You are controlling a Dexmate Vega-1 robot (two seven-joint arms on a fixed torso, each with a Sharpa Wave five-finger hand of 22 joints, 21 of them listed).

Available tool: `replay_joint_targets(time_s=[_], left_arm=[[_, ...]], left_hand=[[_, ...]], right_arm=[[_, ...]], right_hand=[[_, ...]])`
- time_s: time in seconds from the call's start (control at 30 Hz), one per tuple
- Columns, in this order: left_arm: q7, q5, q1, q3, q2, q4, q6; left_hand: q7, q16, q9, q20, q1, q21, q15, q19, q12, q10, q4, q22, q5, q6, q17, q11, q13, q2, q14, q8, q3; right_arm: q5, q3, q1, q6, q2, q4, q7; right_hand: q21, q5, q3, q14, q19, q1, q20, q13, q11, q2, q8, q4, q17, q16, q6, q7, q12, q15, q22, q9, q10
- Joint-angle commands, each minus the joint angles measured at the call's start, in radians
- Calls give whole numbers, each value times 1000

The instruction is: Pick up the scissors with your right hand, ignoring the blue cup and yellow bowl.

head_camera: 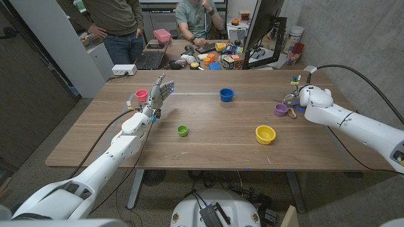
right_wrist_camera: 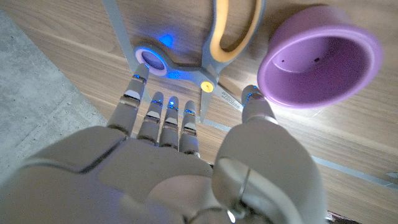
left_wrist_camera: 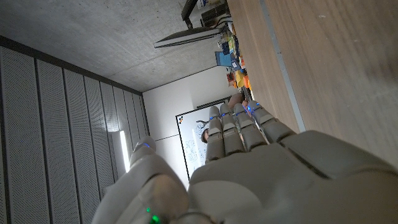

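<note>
- Two robot arms are reaching over the wooden table (head_camera: 208, 142) from the near corners; in the head view the left hand (head_camera: 161, 90) is standing raised above the table's left part, palm upright, fingers pointing up toward the far edge.
- In the left wrist view the left hand's fingers (left_wrist_camera: 233, 127) are lying straight and pressed side by side, gripping nothing.
- The right hand (head_camera: 314, 98) is sitting low at the table's right side, near the far right corner, just beside the purple cup (head_camera: 281, 109).
- In the right wrist view the right hand (right_wrist_camera: 186, 162) is hovering over the scissors (right_wrist_camera: 208, 59), its fingers (right_wrist_camera: 163, 115) extended close together, their tips glowing blue just at the scissor pivot, and its thumb reaching apart toward the purple cup (right_wrist_camera: 320, 59); nothing is being pinched, and whether the tips are touching the scissors I cannot tell.
- The scissors are lying flat on the table, yellow handle loop and grey blades, right beside the purple cup and under the right hand's fingertips.
- The purple cup's inside is looking bare in the right wrist view.
- A blue cup (head_camera: 226, 94) is standing mid-table toward the far side, a yellow bowl (head_camera: 265, 134) nearer the robot, a small green cup (head_camera: 182, 130) left of the bowl, and a pink cup (head_camera: 141, 94) just beside the left hand; what is inside these I cannot tell.
</note>
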Motion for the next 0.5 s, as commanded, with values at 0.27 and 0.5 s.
replay_joint_targets(time_s=[0.27, 0.5], left_arm=[[13, 6, 3, 3, 6, -14, 8], [29, 10, 12, 3, 13, -33, 20]], left_hand=[[2, 6, 4, 8, 5, 1, -3, -3, 4, 2, -4, 4, 6, 9, 3, -2, 5, 7, 3, 6, -8], [2, 6, 4, 7, 5, 1, -2, -3, 4, 1, -4, 5, 6, 9, 3, -2, 5, 7, 2, 6, -9]], right_arm=[[14, -22, 27, 37, 23, 57, -9], [19, -26, 41, 65, 33, 88, -14]], right_hand=[[1, 10, -4, 4, 4, -9, 1, 6, 1, 0, 1, 0, 4, 7, 1, 2, 1, 0, 2, 4, -5], [2, 13, -4, 5, 7, -12, 1, 6, 1, 1, 2, 2, 4, 8, 3, 4, 3, -2, 3, 4, -3]])
